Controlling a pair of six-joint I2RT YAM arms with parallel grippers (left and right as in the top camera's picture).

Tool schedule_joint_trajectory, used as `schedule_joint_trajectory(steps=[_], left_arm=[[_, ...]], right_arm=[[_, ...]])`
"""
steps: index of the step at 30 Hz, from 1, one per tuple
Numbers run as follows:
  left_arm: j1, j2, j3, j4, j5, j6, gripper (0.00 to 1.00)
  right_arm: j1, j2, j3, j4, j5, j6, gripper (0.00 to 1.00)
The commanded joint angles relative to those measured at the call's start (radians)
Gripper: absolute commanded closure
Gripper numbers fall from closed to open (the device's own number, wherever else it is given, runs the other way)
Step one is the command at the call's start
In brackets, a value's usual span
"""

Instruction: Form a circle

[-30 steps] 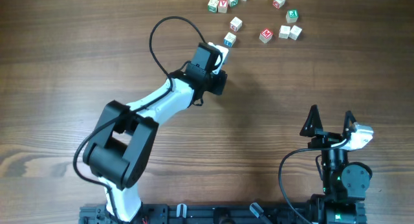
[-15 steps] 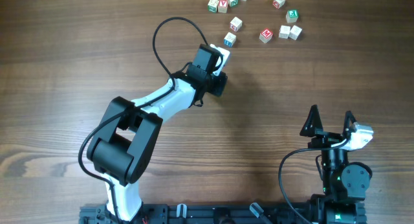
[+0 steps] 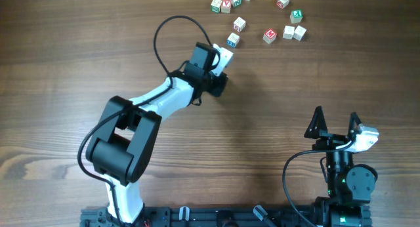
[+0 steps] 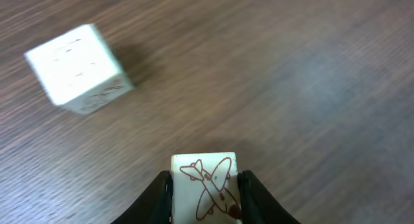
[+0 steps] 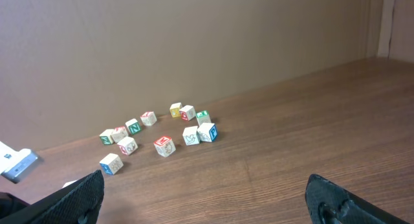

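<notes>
Left jaws pinch whitish wooden cube with red aeroplane drawing [image 4: 204, 179]; right jaws spread, parked near right. Partial circle of whitish letter cubes [image 3: 293, 31] lies far on bench [image 3: 65, 30]. Risk: set-down may knock neighbours, breaking arc.

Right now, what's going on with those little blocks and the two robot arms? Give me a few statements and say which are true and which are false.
1. The left gripper is shut on a block with a red drawing. True.
2. The right gripper holds a block too. False: it stands open and empty, well away from the blocks.
3. The other blocks form a closed ring. False: they lie in a loose bunch with gaps.
4. A pale block sits just beyond the held one, not touching it. True.
</notes>
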Motion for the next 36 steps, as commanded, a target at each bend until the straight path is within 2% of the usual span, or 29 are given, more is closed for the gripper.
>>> schedule_joint_trajectory(steps=[1,3,5,7,12,17,21,26,28,29,30,32,33,36], left_arm=[[0.03,0.018,-0.01,0.023,0.016,-0.129,0.73],[0.03,0.018,-0.01,0.029,0.016,-0.123,0.71],[0.027,0.018,-0.01,0.016,0.111,0.004,0.67],[0.027,0.018,-0.01,0.001,0.14,0.057,0.66],[0.037,0.027,-0.01,0.0,0.14,0.061,0.66],[0.037,0.051,-0.01,0.014,0.14,0.09,0.61],[0.036,0.051,-0.01,0.03,0.139,0.082,0.65],[0.036,0.051,-0.01,0.033,0.14,0.082,0.65],[0.036,0.051,-0.01,0.034,0.14,0.082,0.6],[0.036,0.051,-0.01,0.032,0.14,0.082,0.54],[0.036,0.051,-0.01,0.03,0.14,0.081,0.45],[0.036,0.044,-0.01,0.02,0.14,0.076,0.06],[0.036,0.035,-0.01,0.01,0.14,0.074,0.0],[0.036,-0.019,-0.01,-0.019,0.135,0.074,0.0]], right_arm=[[-0.004,-0.004,-0.001,0.004,-0.005,0.005,0.0],[-0.004,-0.004,-0.001,0.004,-0.005,0.004,0.0],[-0.004,-0.004,-0.001,0.004,-0.005,0.004,0.0],[-0.004,-0.004,-0.001,0.004,-0.005,0.005,0.0],[-0.004,-0.004,-0.001,0.004,-0.005,0.005,0.0],[-0.004,-0.004,-0.001,0.004,-0.005,0.004,0.0],[-0.004,-0.004,-0.001,0.004,-0.005,0.004,0.0],[-0.004,-0.004,-0.001,0.004,-0.005,0.005,0.0],[-0.004,-0.004,-0.001,0.004,-0.005,0.004,0.0],[-0.004,-0.004,-0.001,0.004,-0.005,0.005,0.0],[-0.004,-0.004,-0.001,0.004,-0.005,0.004,0.0],[-0.004,-0.004,-0.001,0.004,-0.005,0.005,0.01],[-0.004,-0.004,-0.001,0.004,-0.005,0.004,0.0],[-0.004,-0.004,-0.001,0.004,-0.005,0.005,0.0]])
